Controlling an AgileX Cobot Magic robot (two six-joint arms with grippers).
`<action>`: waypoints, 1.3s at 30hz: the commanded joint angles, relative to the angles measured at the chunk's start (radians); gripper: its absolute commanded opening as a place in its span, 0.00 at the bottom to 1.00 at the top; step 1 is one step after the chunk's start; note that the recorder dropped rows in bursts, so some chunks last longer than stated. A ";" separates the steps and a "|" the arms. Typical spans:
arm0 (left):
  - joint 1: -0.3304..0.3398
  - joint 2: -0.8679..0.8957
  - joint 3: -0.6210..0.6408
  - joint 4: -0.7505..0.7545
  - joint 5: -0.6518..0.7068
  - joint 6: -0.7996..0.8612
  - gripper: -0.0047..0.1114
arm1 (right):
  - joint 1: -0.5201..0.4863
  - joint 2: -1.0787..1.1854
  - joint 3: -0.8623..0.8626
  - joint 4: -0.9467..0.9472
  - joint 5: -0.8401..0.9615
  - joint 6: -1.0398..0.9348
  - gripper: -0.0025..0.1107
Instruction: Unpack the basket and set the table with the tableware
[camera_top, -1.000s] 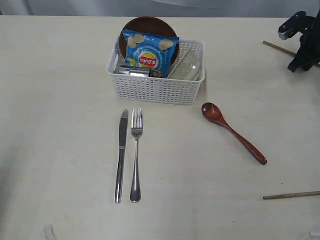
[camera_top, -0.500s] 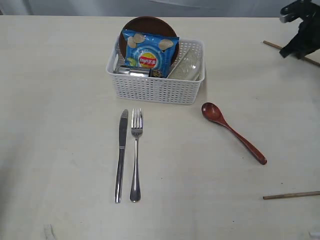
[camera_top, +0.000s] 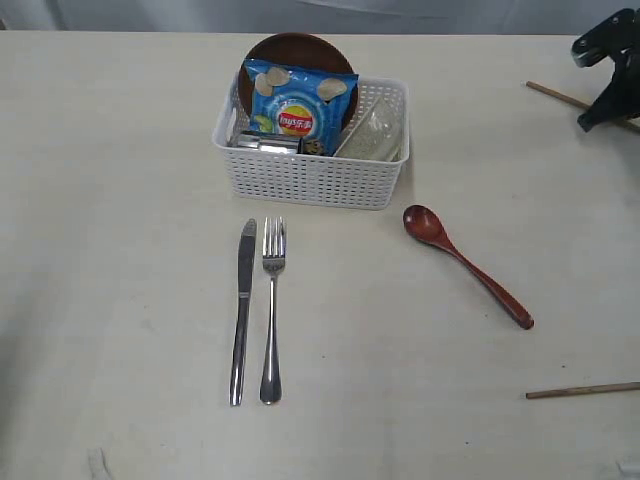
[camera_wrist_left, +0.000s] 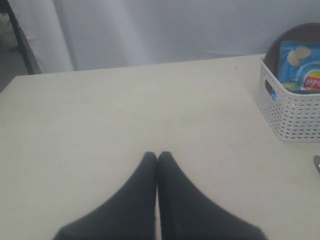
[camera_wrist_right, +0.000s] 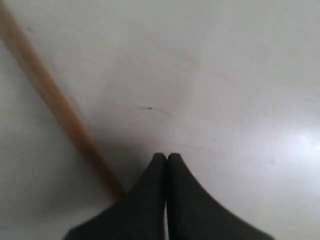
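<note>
One knife, one fork, one spoon and two separated chopsticks lie on the table near one basket. The left gripper and right gripper are closed.

Table: basket, knife, fork, spoon, chopsticks

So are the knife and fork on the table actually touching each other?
Apart. The exterior view shows the knife and the fork lying side by side, with a strip of bare table visible between them along their whole length.
</note>
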 joint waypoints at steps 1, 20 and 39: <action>0.004 -0.005 0.003 0.000 -0.007 0.002 0.04 | 0.018 0.032 0.011 0.214 0.085 -0.198 0.02; 0.004 -0.005 0.003 0.000 -0.007 0.002 0.04 | 0.029 -0.303 0.097 0.672 0.539 -0.475 0.02; 0.004 -0.005 0.003 0.000 -0.007 0.002 0.04 | 0.139 -0.812 0.693 0.771 0.267 -0.470 0.02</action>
